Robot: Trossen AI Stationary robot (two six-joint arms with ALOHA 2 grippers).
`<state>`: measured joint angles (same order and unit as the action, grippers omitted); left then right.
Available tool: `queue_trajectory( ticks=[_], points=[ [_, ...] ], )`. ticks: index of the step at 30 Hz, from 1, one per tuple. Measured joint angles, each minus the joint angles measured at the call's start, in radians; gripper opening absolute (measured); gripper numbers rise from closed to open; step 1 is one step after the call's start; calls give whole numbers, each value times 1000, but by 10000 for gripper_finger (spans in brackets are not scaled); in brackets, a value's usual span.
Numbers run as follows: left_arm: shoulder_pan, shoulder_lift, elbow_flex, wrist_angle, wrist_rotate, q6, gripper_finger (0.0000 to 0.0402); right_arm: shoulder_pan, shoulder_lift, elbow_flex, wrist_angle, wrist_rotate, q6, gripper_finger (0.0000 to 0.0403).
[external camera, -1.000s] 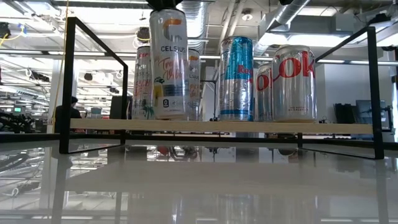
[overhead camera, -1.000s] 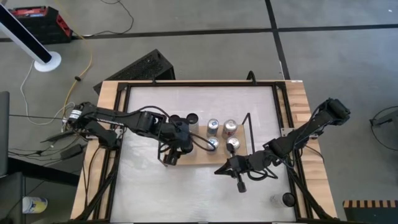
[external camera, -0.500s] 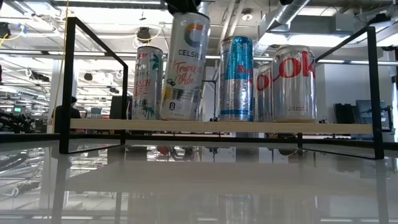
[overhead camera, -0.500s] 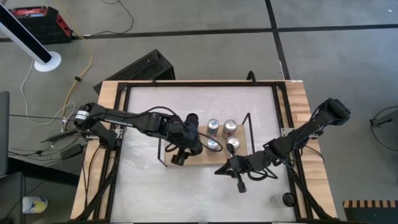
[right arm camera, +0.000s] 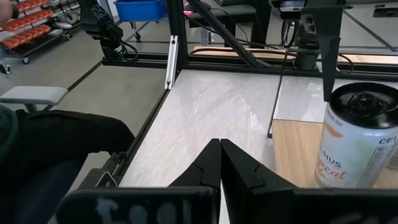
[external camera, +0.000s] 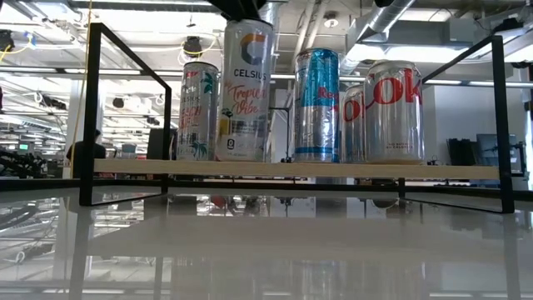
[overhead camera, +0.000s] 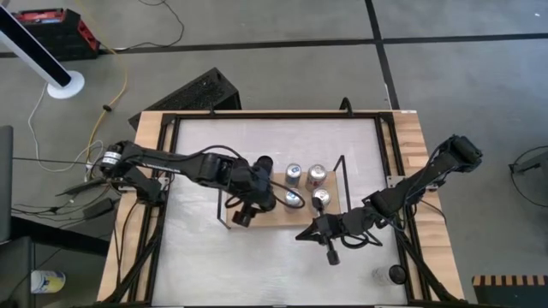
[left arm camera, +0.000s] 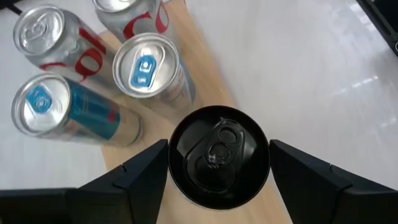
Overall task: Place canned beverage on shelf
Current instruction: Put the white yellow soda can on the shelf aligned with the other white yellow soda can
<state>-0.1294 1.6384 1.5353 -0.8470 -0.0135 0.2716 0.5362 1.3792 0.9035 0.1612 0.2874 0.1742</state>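
Observation:
The shelf [external camera: 300,169] is a light wooden board between black wire frame ends [external camera: 92,108]. My left gripper [overhead camera: 247,205] is over its left half, shut on a tall white Celsius can with a black top [external camera: 244,92], [left arm camera: 219,155]. The can stands almost upright, its base at the board beside a blue-and-silver can [external camera: 316,104]. My right gripper [right arm camera: 221,163] is shut and empty, over the table in front of the shelf [overhead camera: 300,233]. It sees the held can [right arm camera: 360,137]. My left gripper pinches the Celsius can between its two fingers [left arm camera: 149,171], which sit on opposite sides of the can just below its black top rim [left arm camera: 177,180]. The fingers come from above, pointing down. The can's base meets the shelf board [external camera: 241,160].
A second Celsius can [external camera: 197,112] stands behind at the shelf's left. Two red-and-silver cola cans [external camera: 391,104] and one blue-and-silver can [left arm camera: 146,65] fill the right half. The board's left end [external camera: 133,167] is bare. The table has black rails [overhead camera: 163,171].
My left gripper has carried the Celsius can toward the table's right, along the shelf, to a place beside the blue-and-silver can. The can tipped on the way and now stands almost upright at the board. The gripper has stayed shut on it.

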Motion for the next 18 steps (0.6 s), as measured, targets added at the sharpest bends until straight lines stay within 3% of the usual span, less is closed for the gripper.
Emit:
queue_trajectory(
  ticks=[18],
  points=[
    [1, -15, 60, -17, -2, 35, 250, 0, 0, 0, 0, 0, 0, 29]
  ],
)
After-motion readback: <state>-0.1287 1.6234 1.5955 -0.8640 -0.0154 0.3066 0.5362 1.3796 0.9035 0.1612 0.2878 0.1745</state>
